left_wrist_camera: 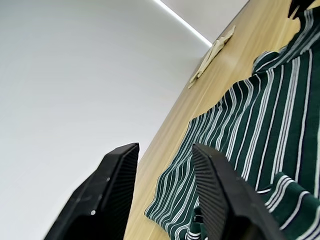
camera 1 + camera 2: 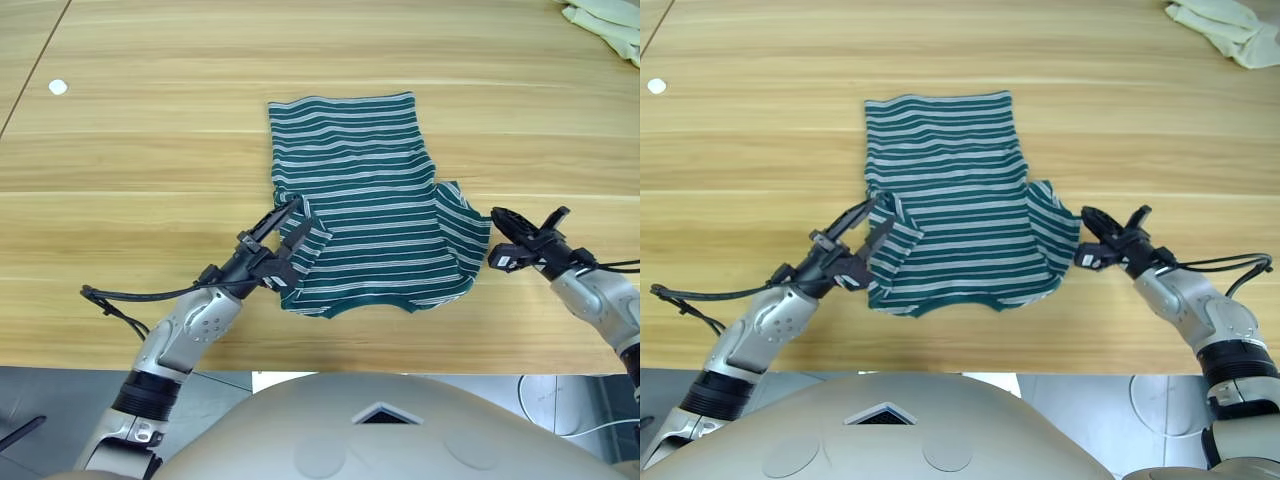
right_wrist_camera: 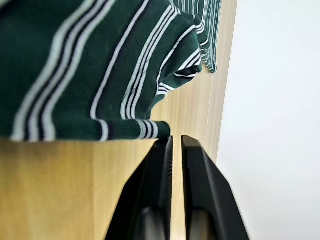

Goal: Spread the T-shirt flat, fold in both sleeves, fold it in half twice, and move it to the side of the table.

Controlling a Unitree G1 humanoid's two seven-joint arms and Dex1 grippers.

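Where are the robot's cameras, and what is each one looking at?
Left eye: on the head, looking down at the T-shirt on the table; both arms show.
Right eye: beside it, same scene, same arms.
Left wrist: on the left arm, looking past the open left hand along the T-shirt toward a pale cloth.
Right wrist: behind the shut right hand, looking at the T-shirt's edge.
Shared: both eyes also show that cloth, far right.

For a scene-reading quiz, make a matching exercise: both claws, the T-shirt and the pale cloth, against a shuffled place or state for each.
Column one:
1 left claw
2 right claw
3 T-shirt
4 pale cloth

Column two:
a lying at the far right
b open, at the left sleeve
c green with white stripes
d shut, beside the right sleeve

Pairs: 1-b, 2-d, 3-c, 4-a
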